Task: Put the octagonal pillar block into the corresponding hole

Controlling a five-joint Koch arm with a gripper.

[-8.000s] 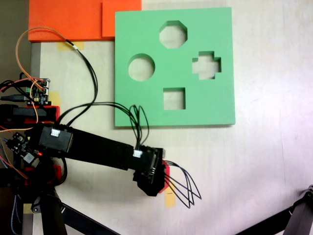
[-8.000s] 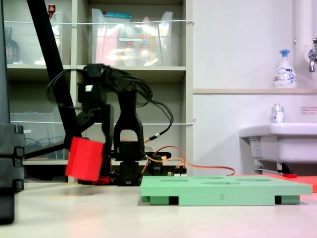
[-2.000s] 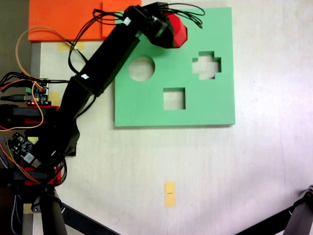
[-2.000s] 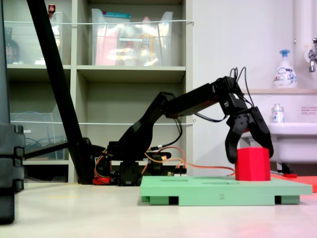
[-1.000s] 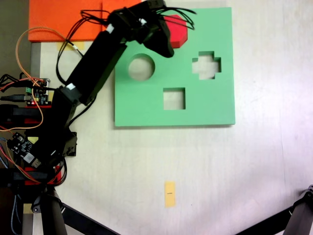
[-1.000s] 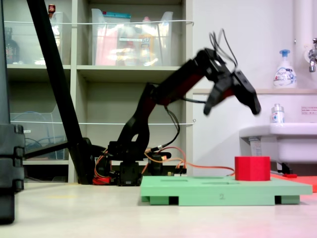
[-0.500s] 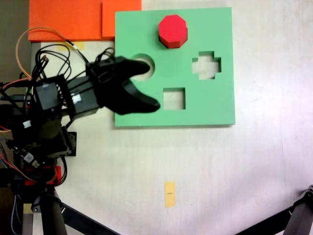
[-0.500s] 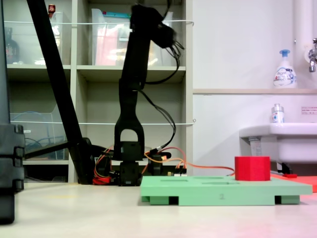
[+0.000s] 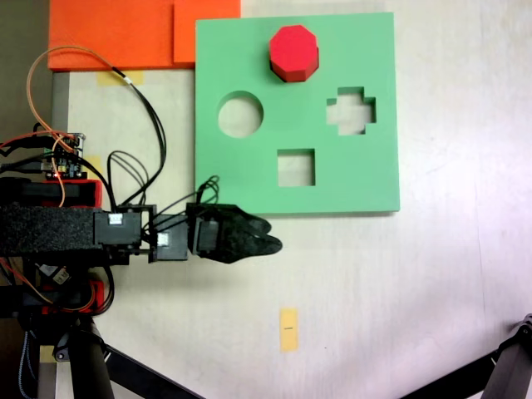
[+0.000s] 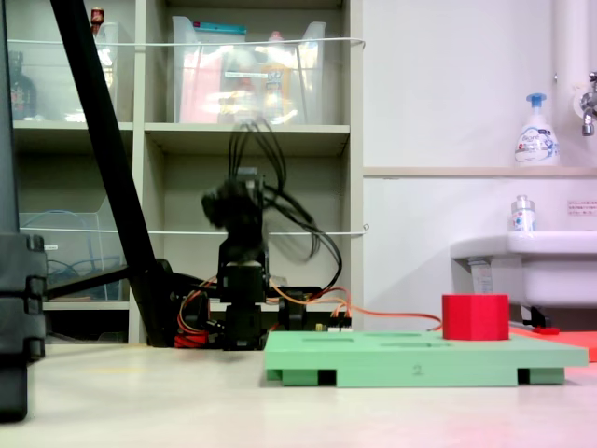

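One red block (image 9: 293, 51) sits in the eight-sided hole near the far edge of the green board (image 9: 357, 179), seen from above. The side-on fixed view shows the block (image 10: 475, 317) standing upright with most of its height proud of the board's (image 10: 420, 358) top face, so it seems lodged in the cut-out but not pushed down flush; how deep it goes cannot be read from either picture. By that reckoning the placing looks done, or all but done, and little is left beyond perhaps a press to seat it.

The claw (image 9: 268, 243) hangs off the board, just beyond its near edge in the view from above, well apart from the block and touching nothing. It holds nothing. Its two dark tips lie close together with only a thin seam between them, but the jaws are still part open. In the side-on view the arm (image 10: 241, 271) is folded back by the shelves, blurred, too smeared to tell the jaws there.

The round, cross and square holes stand empty.
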